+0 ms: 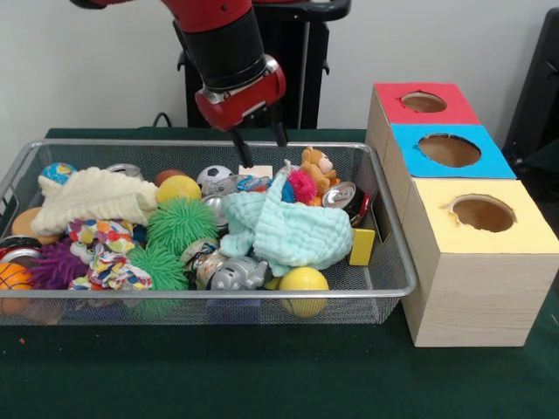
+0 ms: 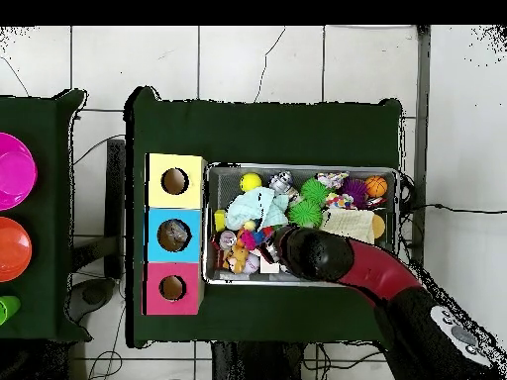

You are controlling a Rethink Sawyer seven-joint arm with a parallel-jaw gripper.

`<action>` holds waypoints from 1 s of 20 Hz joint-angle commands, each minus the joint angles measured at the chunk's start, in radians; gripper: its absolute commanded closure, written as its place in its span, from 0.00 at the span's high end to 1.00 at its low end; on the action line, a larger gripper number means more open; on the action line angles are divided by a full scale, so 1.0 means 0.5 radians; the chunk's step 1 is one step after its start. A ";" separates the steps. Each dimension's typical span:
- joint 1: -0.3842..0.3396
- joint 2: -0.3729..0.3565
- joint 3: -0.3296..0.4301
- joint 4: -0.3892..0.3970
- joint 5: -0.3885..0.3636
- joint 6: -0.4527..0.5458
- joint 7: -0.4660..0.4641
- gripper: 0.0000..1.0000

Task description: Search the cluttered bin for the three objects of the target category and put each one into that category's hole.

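A wire bin (image 1: pixel 210 294) holds a heap of toys, cloths, balls and cans. My gripper (image 1: pixel 261 142) hangs open over the bin's back edge, above a soccer ball (image 1: pixel 214 176) and a small white block (image 1: pixel 256 170), with nothing between its fingers. Beside the bin stand three boxes with round holes: red (image 1: pixel 424 102), blue (image 1: pixel 449 150) and yellow (image 1: pixel 482 212). A mint cloth (image 1: pixel 284 229) lies in the middle and a cream cloth (image 1: pixel 92 196) on the left. In the overhead view the arm (image 2: pixel 327 255) covers the gripper and part of the bin (image 2: pixel 302 168).
Also in the bin are two green spiky balls (image 1: pixel 179 223), two yellow balls (image 1: pixel 303 281), a teddy bear (image 1: pixel 319 170), a can (image 1: pixel 343 195), a yellow block (image 1: pixel 362 246), a purple spiky ball (image 1: pixel 52 266) and a rope toy (image 1: pixel 105 253). Pink and orange plates (image 2: pixel 12 170) sit on a separate table.
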 commanded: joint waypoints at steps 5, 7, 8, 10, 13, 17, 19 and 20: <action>0.125 -0.093 -0.065 -0.150 0.107 0.200 0.409 1.00; 0.134 -0.132 -0.062 -0.153 0.113 0.251 0.385 1.00; 0.151 -0.138 -0.064 -0.168 0.118 0.274 0.382 1.00; 0.165 -0.137 -0.054 -0.185 0.117 0.281 0.361 1.00; 0.171 -0.083 -0.045 -0.235 0.109 0.293 0.324 1.00; 0.159 -0.006 -0.011 -0.281 0.106 0.278 0.282 1.00; 0.143 0.028 0.005 -0.284 0.102 0.256 0.260 1.00; 0.131 0.042 0.011 -0.280 0.098 0.240 0.251 1.00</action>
